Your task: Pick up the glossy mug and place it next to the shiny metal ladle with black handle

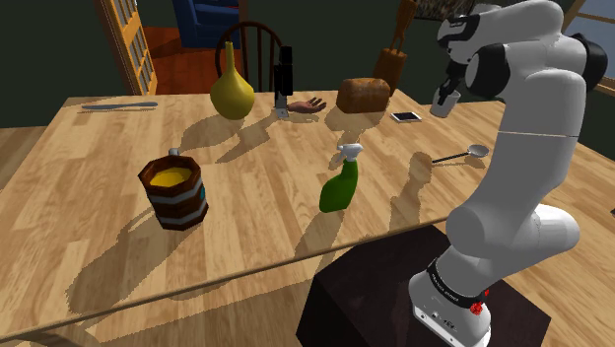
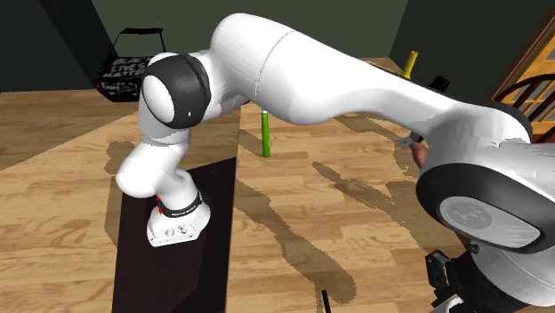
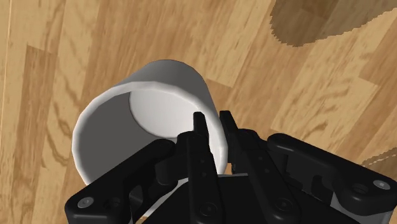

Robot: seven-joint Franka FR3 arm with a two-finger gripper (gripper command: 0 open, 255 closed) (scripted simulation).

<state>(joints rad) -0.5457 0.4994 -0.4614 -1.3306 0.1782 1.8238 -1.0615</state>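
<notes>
We see the gripper [image 3: 213, 118] clenched on the wall of the white mug [image 3: 146, 108], one finger inside the rim and the other outside. The mug hangs over the wooden table [image 3: 38, 76]. In the shoulder view it sits at the end of the raised arm, near the phone [image 1: 406, 116] and the ladle [image 1: 459, 155], touching neither.
</notes>
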